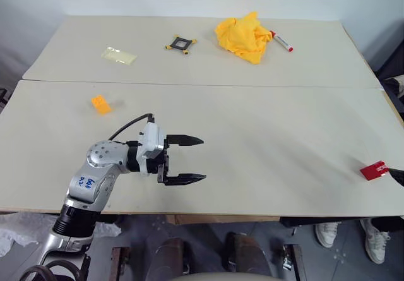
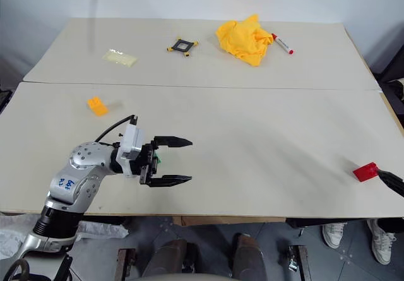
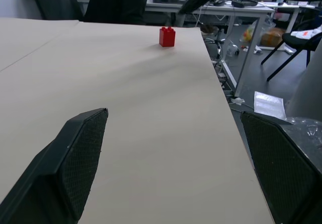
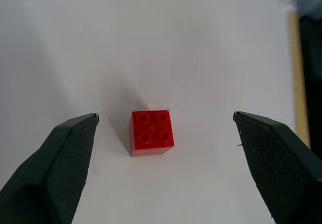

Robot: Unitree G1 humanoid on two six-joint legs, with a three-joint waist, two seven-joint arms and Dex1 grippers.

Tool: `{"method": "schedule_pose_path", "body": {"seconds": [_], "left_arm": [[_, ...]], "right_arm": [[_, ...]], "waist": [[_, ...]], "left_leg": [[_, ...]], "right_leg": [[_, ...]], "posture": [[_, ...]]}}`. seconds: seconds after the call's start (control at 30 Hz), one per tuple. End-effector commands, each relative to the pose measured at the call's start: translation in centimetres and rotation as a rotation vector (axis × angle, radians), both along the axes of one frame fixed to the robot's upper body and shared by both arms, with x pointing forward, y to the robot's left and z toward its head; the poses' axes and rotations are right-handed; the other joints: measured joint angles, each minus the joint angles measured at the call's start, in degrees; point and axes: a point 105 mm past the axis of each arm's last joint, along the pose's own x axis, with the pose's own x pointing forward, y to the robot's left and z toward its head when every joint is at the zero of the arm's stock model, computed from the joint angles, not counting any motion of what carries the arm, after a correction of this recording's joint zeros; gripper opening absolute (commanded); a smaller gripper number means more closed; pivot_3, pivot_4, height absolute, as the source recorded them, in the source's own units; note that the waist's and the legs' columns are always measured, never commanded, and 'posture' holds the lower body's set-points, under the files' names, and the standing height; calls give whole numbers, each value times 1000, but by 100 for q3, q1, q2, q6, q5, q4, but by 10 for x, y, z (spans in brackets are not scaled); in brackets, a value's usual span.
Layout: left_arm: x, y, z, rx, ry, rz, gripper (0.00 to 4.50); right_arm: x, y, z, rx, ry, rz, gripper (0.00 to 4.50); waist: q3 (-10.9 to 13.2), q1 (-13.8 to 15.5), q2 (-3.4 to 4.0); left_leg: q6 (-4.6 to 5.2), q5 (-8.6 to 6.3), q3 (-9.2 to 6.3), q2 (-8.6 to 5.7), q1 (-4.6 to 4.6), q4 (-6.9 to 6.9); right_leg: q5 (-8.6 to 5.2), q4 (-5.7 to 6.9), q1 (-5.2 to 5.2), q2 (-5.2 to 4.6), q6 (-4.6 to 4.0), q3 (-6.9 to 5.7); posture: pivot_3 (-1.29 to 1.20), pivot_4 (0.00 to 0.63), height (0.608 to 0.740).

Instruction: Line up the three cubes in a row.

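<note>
An orange studded cube (image 1: pixel 100 104) sits on the near table's left side. A red studded cube (image 1: pixel 374 170) lies close to the right front corner. My left gripper (image 1: pixel 199 160) hovers over the front left of the table, pointing right, open and empty. The red cube (image 3: pixel 167 36) shows far ahead of it in the left wrist view. A sliver of green (image 2: pixel 156 161) peeks out behind its fingers, the rest hidden. My right gripper (image 4: pixel 165 115) is open, with the red cube (image 4: pixel 151 132) on the table between and just beyond its fingertips, untouched.
On the far table lie a crumpled yellow cloth (image 1: pixel 243 36), a black square frame with yellow corners (image 1: pixel 181 43), a red and white marker (image 1: pixel 281 41) and a clear plastic bag (image 1: pixel 118 55). A person's shoes (image 1: pixel 327 233) stand below the front right edge.
</note>
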Motion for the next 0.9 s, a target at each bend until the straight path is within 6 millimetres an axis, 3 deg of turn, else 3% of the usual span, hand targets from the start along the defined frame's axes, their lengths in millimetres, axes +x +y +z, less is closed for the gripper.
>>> {"method": "schedule_pose_path", "body": {"seconds": [0.03,0.37,0.63,0.67,0.8,0.83,0.9], "left_arm": [[-5,-3,7,-15,-45,-12,4480],[1,8,11,8,-87,43,4480],[5,13,14,14,-106,57,4500],[5,14,14,15,-107,60,4500],[5,23,13,21,-104,77,4500],[7,26,13,18,-100,87,4500],[14,42,14,4,-113,163,4500]], "right_arm": [[11,-6,-6,-12,74,11,4500],[35,-7,-32,9,178,23,4500],[45,1,-33,9,189,96,1845],[46,7,-28,21,195,132,1496],[67,47,11,24,154,315,1497],[70,63,19,15,162,393,1497],[82,120,37,-26,179,661,1497]], "waist": [[1,8,0],[1,25,1],[1,25,2],[1,22,2],[10,-40,18],[11,-64,30],[19,-142,48]], "left_leg": [[1,0,1,-1,-1,2],[1,1,-3,-2,-4,6],[0,1,-4,-3,-5,6],[0,1,-3,-3,-5,6],[0,1,-4,-1,-5,7],[-1,2,-3,0,-5,8],[-1,2,-4,1,-4,7]], "right_leg": [[1,-1,0,0,2,-6],[3,0,3,-6,6,-59],[3,-2,4,-6,6,-63],[3,-2,4,-6,6,-62],[3,-1,2,-5,7,-61],[3,2,2,-6,7,-60],[3,1,1,-6,7,-62]], "posture": [[0,150,740],[0,150,740],[0,150,740],[0,150,740],[0,150,740],[0,150,740],[0,150,740]]}}
